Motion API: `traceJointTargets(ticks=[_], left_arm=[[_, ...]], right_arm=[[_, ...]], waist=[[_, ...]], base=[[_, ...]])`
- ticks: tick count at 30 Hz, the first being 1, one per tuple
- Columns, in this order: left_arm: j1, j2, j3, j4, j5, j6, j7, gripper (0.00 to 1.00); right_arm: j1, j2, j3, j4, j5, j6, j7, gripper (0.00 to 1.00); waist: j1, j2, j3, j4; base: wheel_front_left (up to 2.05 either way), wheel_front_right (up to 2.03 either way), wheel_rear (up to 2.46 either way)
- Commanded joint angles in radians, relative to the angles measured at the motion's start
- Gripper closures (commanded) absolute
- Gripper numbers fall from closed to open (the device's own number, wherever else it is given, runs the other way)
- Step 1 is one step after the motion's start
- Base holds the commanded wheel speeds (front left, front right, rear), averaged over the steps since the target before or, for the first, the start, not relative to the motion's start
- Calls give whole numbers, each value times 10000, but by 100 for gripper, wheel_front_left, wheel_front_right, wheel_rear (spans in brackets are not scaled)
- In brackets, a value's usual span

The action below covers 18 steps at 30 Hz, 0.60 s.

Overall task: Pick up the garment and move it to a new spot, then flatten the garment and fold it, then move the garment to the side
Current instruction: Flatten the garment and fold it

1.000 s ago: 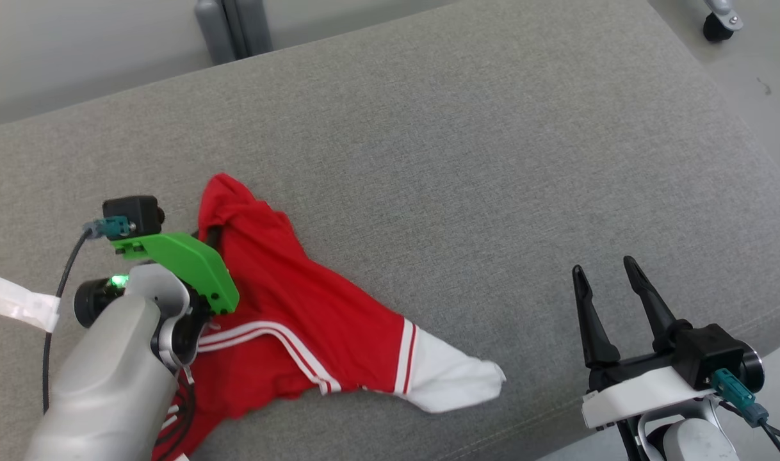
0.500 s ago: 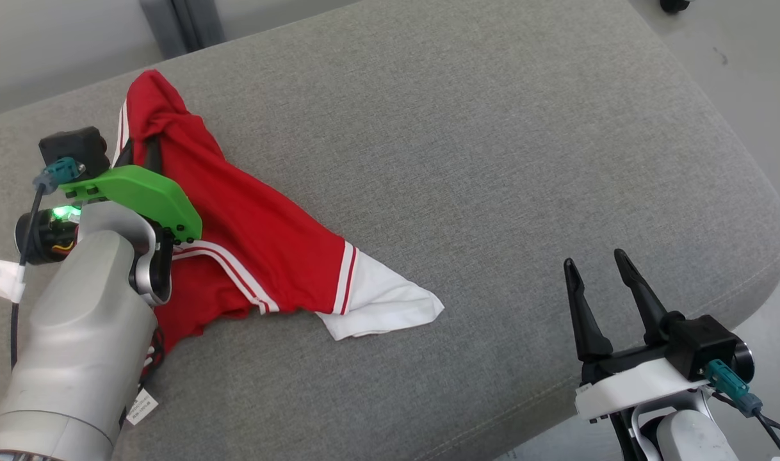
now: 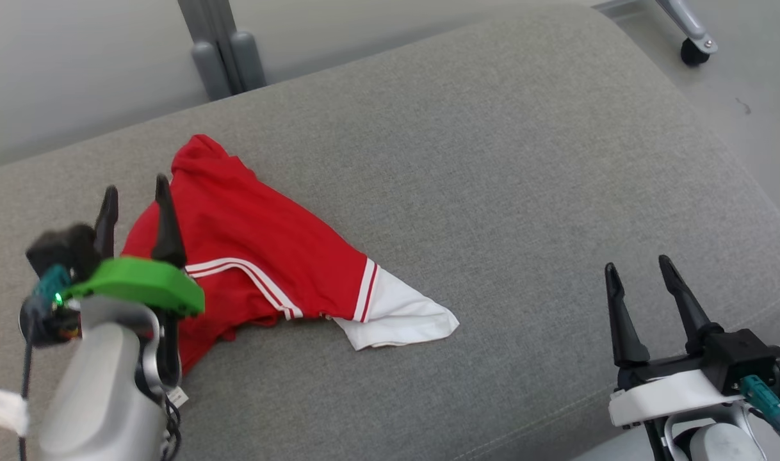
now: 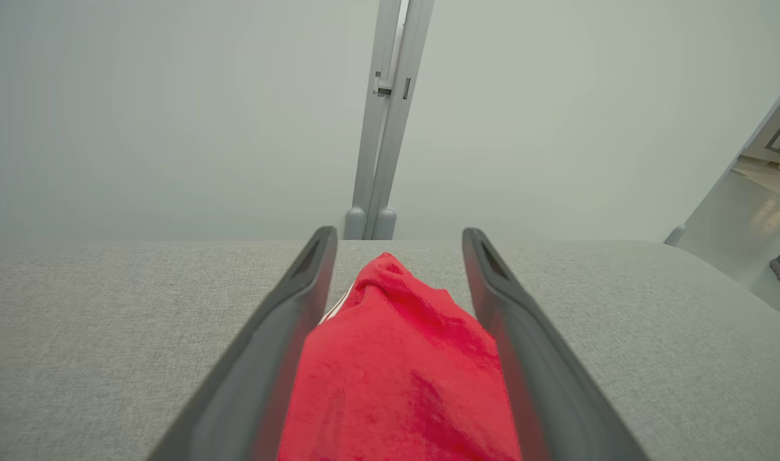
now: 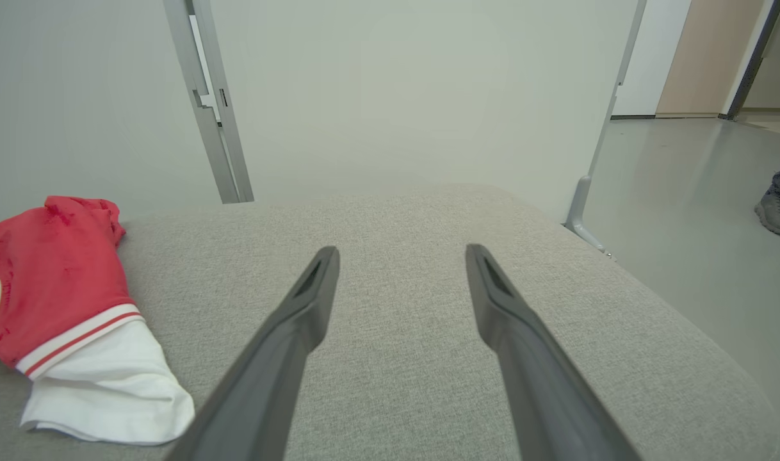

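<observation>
Red-and-white garment (image 3: 255,256) lies crumpled on the left part of the grey cushion (image 3: 492,160). The left gripper (image 3: 136,202) is over its left edge, jaws spread, gripping nothing, so likely a drop-off. The right gripper (image 3: 638,267) is also open, well apart, probably waiting to flatten.

The garment (image 3: 249,230) was soft, matt knit cloth, red with a smoother white panel. The cushion (image 3: 492,160) under it was coarse grey woven fabric. The left gripper (image 3: 136,184) and right gripper (image 3: 638,262) had matt dark plastic fingers. The green bracket (image 3: 140,288) was smooth plastic. The far post (image 3: 220,45) looked like painted metal.
</observation>
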Motion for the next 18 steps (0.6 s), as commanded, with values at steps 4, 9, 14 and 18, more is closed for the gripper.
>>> traceJointTargets(ticks=[4,9,14,18], left_arm=[[2412,-440,803,-1844,838,280,0,0],[4650,-724,1400,-3586,2097,320,-3,0],[6208,-1247,1993,-4217,3023,71,0,0],[7097,-1657,2348,-4411,3652,-300,-1,0]], right_arm=[[277,-18,-280,-260,-310,-16,-30,0],[464,-20,-637,-185,-446,-17,-30,0],[692,-11,-682,294,-873,-17,-30,0],[1015,-23,-737,515,-1032,-17,-30,0]], waist=[[0,0,-1034,838],[0,0,-1284,1343],[0,0,-1459,1724],[0,0,-1594,1904]], base=[[0,0,0],[0,0,0],[0,0,0],[0,0,0]])
